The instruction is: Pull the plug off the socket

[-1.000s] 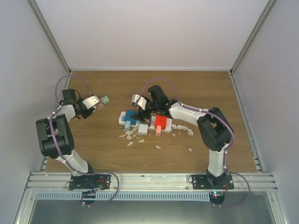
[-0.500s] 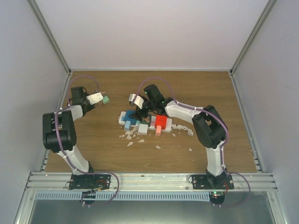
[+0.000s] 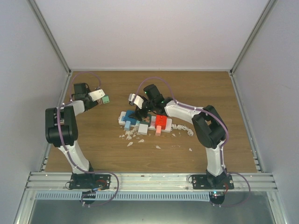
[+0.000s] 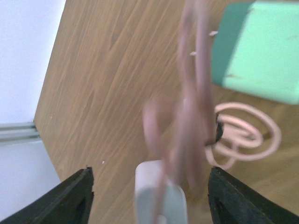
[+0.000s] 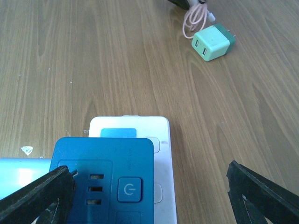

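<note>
Top external view: shows the socket (image 3: 169, 125) lying mid-table, crowded with blocky plugs, among them a blue adapter plug (image 3: 131, 118) at its left end and a red plug (image 3: 161, 121) further right, with white scraps (image 3: 130, 143) strewn on its near side. Puts the right gripper (image 3: 139, 112) directly over that left end, and the left gripper (image 3: 100, 96) well apart at the far left, just beside a green charger (image 3: 106, 99) lying loose on the wooden table (image 3: 210, 93).

Left wrist view: catches the black fingers (image 4: 77, 196) standing wide, clamped on nothing, with the green charger flat on the wood beyond and its pink cable (image 4: 245, 137) coiled beside it. Blurs a strand of that cable close to the lens, leaving contact with a finger impossible to tell.

Right wrist view: looks down on the blue adapter plug seated on the white socket end, jaws spread wide to either side and holding nothing. Judged step: seizing that plug. Centre over its body, drop low enough to grip the flanks rather than the top edge, close firmly, then draw straight up — no twisting, to avoid dragging the socket along.
</note>
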Tool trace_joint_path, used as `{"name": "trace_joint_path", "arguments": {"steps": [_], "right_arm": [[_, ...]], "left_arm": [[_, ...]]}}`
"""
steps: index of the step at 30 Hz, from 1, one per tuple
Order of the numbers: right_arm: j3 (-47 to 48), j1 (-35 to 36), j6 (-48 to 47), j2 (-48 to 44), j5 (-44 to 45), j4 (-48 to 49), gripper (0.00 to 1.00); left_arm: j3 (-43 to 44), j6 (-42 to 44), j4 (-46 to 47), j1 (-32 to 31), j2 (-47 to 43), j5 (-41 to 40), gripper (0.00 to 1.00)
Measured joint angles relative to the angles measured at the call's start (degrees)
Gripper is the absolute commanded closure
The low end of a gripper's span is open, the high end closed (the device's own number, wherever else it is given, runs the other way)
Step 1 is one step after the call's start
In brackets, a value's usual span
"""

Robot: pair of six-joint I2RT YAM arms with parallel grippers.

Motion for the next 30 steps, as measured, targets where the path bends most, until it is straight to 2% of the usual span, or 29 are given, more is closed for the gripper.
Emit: {"name": "trace_joint_path", "arguments": {"steps": [7,13,24,30], "right_arm": [[0.0,1.0,-0.6,0.0,-1.4,-1.3,0.08],[0.6,1.1,-1.8,0.0,-1.2,-2.5,0.11],[1.0,1.1,-3.2,0.0,-1.5,-5.0,0.03],[1.0,1.1,-4.2,0.0,-2.1,-7.1,0.17]], "left_arm": [[-2.9,-5.0,-6.6,0.0,-11.3,7.5,0.11],[-4.8,-8.1,-12.3,-0.7,-17.8,14.3,0.09],[-8.8,-13.6,-19.1,-4.9,-25.6,20.7,0.01],[-11.7,-15.3,-20.5,-7.2,-27.5,21.0,0.01]]}}
